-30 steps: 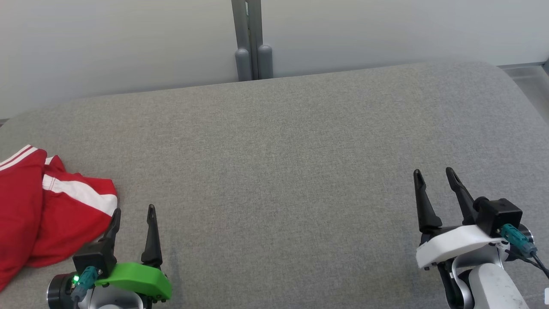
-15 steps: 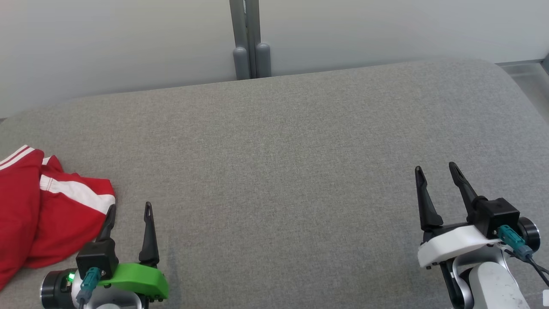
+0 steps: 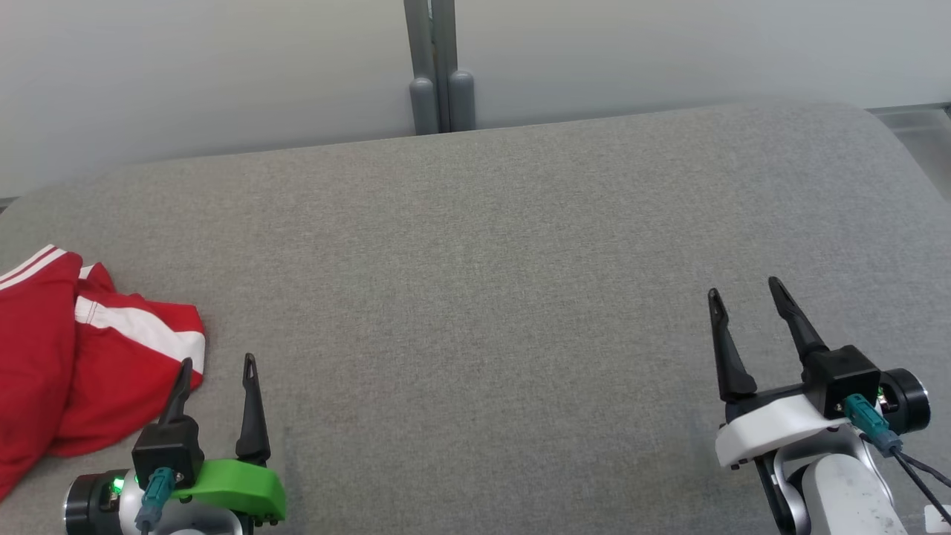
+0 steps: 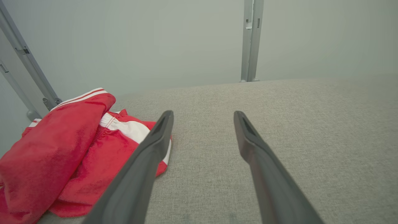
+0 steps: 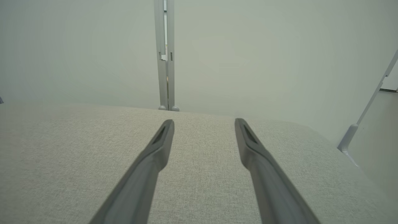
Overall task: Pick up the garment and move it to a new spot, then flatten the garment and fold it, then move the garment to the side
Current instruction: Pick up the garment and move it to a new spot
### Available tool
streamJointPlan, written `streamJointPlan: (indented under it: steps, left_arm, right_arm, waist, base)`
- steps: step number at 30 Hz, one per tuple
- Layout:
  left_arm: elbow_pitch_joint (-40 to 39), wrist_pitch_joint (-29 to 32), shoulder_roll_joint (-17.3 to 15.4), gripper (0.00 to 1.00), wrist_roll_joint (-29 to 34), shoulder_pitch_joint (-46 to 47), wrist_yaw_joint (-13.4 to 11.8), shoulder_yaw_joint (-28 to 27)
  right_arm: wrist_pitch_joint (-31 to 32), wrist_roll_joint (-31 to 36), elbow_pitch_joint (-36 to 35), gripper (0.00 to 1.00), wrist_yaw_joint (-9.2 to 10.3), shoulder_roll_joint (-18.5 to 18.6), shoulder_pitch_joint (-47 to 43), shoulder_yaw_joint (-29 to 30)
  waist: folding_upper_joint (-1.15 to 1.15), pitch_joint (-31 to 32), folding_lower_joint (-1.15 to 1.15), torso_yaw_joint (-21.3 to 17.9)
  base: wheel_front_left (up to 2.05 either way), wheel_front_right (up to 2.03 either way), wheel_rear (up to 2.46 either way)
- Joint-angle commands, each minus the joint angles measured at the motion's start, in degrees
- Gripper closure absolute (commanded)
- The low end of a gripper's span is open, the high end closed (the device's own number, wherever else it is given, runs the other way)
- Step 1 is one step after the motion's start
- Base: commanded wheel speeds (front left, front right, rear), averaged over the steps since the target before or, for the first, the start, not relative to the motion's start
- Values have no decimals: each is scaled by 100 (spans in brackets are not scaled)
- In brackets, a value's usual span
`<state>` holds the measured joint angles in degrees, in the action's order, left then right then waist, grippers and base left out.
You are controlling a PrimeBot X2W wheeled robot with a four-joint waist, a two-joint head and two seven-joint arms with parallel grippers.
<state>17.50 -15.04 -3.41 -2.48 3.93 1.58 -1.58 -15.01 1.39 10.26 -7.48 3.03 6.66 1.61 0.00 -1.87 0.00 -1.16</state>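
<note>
A crumpled red garment (image 3: 67,364) with white stripes lies at the left edge of the grey fabric table (image 3: 475,297); the left wrist view has the same garment (image 4: 68,152) at its lower left. My left gripper (image 3: 217,360) is open just right of the garment's near corner, nothing between its fingers. In the left wrist view that gripper (image 4: 203,115) has its left finger in front of the cloth's edge. My right gripper (image 3: 741,286) is open at the lower right, over bare table; the right wrist view shows this gripper (image 5: 203,122) empty.
A pale wall with a grey upright post (image 3: 438,67) runs behind the table's far edge. The table's rounded right corner (image 3: 884,134) drops to the floor. In the right wrist view a slanted white leg (image 5: 357,124) stands past that corner.
My left gripper has shifted slightly to the left, and the right gripper has shifted a little left. The garment lies as before.
</note>
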Motion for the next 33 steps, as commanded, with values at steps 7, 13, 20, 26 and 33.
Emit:
streamJointPlan:
  steps: [7, 13, 20, 26, 33]
  left_arm:
    - [75, -12, 23, 0, -57, 99, -49, -75]
    - [193, -11, 42, 0, -180, -9, -113, -221]
    - [389, -10, 46, 0, -234, -283, -116, -484]
    - [450, -9, 47, 0, -375, -503, 25, -737]
    - [537, -9, 48, 0, -507, -394, 98, -709]
  right_arm:
    - [-24, -34, 21, 0, -1, 46, 137, -432]
    - [-23, -127, 122, 0, 0, 135, 307, -1005]
    - [-24, -340, 319, 0, 0, 116, 432, -1611]
    - [-23, -453, 457, 0, 1, 74, 487, -1907]
    - [-24, -513, 568, 0, 1, 162, 378, -1870]
  waist:
    - [0, -171, 0, 864]
    - [0, -229, 0, 1903]
    - [0, -155, 0, 2912]
    - [0, -152, 0, 3180]
    - [0, -175, 0, 3171]
  base:
    - [0, 0, 0]
    - [0, 0, 0]
    - [0, 0, 0]
    - [0, 0, 0]
    - [0, 0, 0]
